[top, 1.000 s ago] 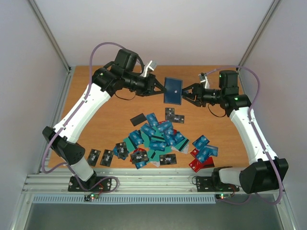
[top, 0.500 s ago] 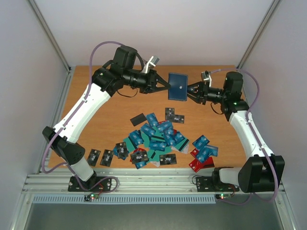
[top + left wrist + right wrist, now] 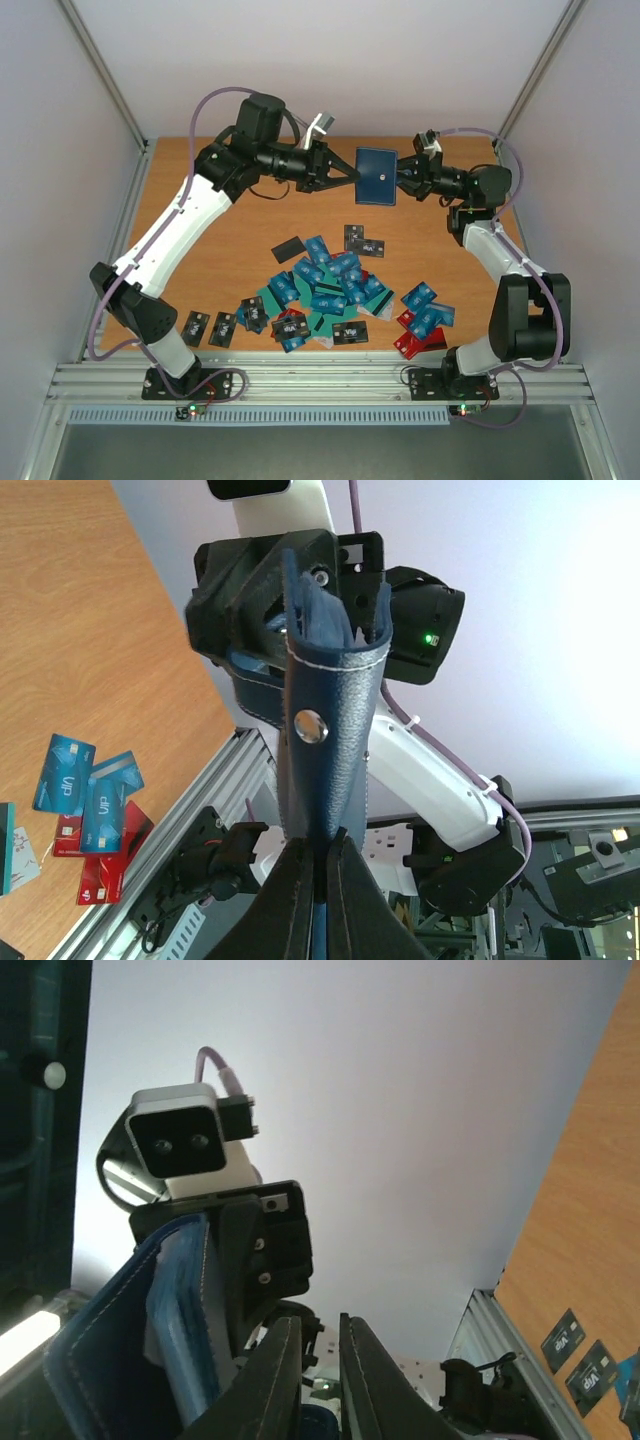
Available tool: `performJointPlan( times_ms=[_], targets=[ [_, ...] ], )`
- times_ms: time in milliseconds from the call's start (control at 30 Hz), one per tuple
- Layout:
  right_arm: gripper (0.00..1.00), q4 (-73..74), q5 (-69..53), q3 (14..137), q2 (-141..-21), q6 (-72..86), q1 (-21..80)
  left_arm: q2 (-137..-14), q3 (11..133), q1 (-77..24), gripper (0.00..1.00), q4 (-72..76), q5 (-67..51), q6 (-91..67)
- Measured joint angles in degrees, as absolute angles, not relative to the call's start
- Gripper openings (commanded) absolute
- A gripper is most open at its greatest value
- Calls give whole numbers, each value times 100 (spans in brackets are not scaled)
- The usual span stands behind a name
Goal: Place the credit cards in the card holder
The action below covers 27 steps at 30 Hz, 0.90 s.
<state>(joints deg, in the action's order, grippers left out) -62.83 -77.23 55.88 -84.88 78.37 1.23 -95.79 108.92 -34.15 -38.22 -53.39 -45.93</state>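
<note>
— Left gripper [image 3: 350, 178], condition?
— Clamped on the card holder [image 3: 377, 175], which is held aloft just beside it. Right gripper [image 3: 402, 172] meets the opposite edge, jaws nearly together; grip cannot be confirmed. Credit cards [image 3: 330, 285] lie scattered below both.

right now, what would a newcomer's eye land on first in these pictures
The dark blue card holder stands out first. It is held up in the air over the far middle of the table, pinched at one edge by the left hand, with the right hand at its opposite edge. Next comes the heap of blue, teal, black and red credit cards spread over the near middle of the table.
</note>
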Motion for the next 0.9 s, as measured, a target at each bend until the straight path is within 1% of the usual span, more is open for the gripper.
performJointPlan(
  times_ms=[67,100,233,400,500,567,633,700,800,900],
  targets=[
    [3,-6626,-7762,5588,-8525,8147,123,-9579,10857,-3415,0,-3780,-5367,-4630],
    [1,-6759,-7778,5592,-8525,8248,121,-9579,10840,-3415,0,-3747,-5378,-4646],
    [1,-7234,-7802,5662,-8523,8691,119,-9579,10777,-3415,0,-3618,-5398,-4700],
    [1,-7373,-7787,5664,-8503,8934,117,-9583,10722,-3406,1,-3452,-5398,-4788],
    [1,-6997,-7754,5662,-8377,8816,119,-9601,10652,-3385,7,-3326,-5395,-4856],
    [1,-6346,-7677,5662,-8171,8444,119,-9607,10562,-3341,15,-3234,-5398,-4897],
    [1,-5417,-7588,5666,-7878,7830,117,-9607,10412,-3262,20,-3098,-5347,-4956],
    [1,-3848,-7448,5833,-7507,6764,139,-9607,10158,-3118,25,-2912,-5280,-5037],
    [1,-1474,-7168,6587,-7334,5074,235,-9642,9810,-2891,34,-2779,-5186,-5133],
    [1,-84,-6886,7039,-7432,4014,360,-9769,9668,-2709,43,-2740,-5113,-5109]
  ],
)
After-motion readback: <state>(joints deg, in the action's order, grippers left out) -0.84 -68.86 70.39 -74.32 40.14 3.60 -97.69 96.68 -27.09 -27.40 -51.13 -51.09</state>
